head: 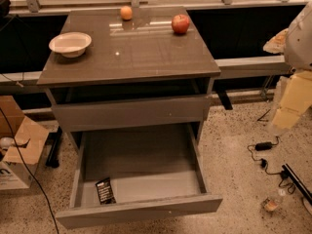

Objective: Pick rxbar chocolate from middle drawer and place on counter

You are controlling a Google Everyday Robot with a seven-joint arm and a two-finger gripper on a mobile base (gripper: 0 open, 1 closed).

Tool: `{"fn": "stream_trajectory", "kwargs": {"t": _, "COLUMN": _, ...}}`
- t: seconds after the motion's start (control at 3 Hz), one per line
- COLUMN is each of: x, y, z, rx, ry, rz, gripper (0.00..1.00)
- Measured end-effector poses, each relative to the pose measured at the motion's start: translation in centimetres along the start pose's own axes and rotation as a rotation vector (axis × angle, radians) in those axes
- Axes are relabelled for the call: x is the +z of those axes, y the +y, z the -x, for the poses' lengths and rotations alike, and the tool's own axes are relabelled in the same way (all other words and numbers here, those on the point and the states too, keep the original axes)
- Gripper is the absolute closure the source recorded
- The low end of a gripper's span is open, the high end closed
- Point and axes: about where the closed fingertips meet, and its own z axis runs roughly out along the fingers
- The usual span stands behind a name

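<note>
While looking down from the front, found the middle drawer (146,155) pulled well out, with its flat front nearest the view and low side walls bounding a wide grey bottom. Spotted the rxbar chocolate (106,190) lying flat in the front-left corner, close to the front wall and near the left wall, with the rest of the drawer bottom bare. Noted the counter (136,57) carrying a bowl (70,44) near its left edge, an orange (126,12) at the back edge and an apple (181,24) toward the back right, leaving the middle and front strip open. Made out the gripper (285,113) at the far right of the view, over the speckled floor (234,145), well apart from drawer and counter. Could not tell whether it was open or closed.
</note>
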Motion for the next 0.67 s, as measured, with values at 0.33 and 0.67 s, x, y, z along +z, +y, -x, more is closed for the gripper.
{"fn": "stream_trajectory", "kwargs": {"t": 0.33, "x": 0.0, "y": 0.0, "z": 0.0, "rx": 0.000, "ry": 0.000, "rz": 0.000, "gripper": 0.00}}
{"fn": "stream_trajectory", "kwargs": {"t": 0.67, "x": 1.1, "y": -0.1, "z": 1.5, "rx": -0.008, "ry": -0.046, "rz": -0.020, "gripper": 0.00}}
